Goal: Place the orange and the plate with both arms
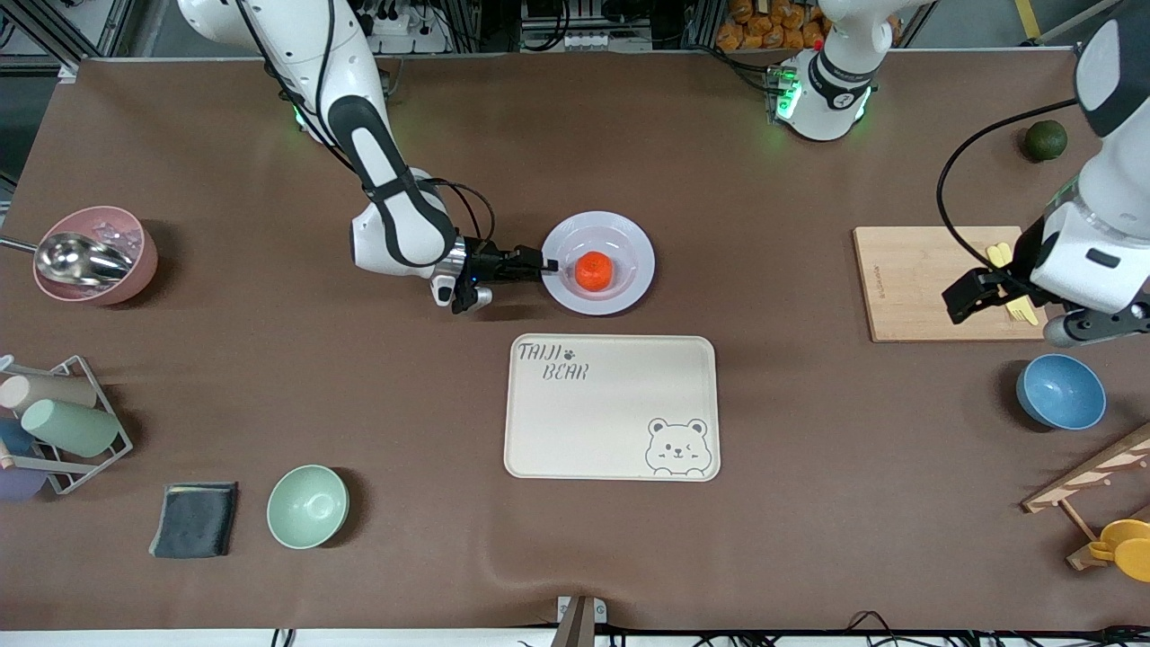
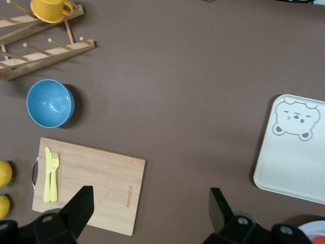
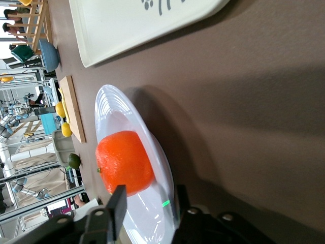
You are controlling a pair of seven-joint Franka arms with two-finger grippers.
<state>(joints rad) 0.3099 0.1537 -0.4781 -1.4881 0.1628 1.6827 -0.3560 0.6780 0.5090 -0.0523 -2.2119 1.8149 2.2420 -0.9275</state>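
Observation:
The orange (image 1: 594, 270) lies in the middle of the pale plate (image 1: 629, 235), which rests on the table farther from the front camera than the bear tray. My right gripper (image 1: 548, 265) is low at the plate's rim on the right arm's side. In the right wrist view its open fingers (image 3: 118, 201) straddle the rim of the plate (image 3: 109, 101), one above and one below, with the orange (image 3: 124, 162) just past them. My left gripper (image 1: 966, 301) hangs open and empty over the edge of the cutting board (image 2: 96, 183).
The cream bear tray (image 1: 611, 407) lies nearer the front camera than the plate. The cutting board (image 1: 907, 279), a blue bowl (image 1: 1060, 391) and a dark green fruit (image 1: 1045, 140) are at the left arm's end. A mint bowl (image 1: 307, 506), dark cloth (image 1: 193, 518) and pink bowl (image 1: 94, 256) are at the right arm's end.

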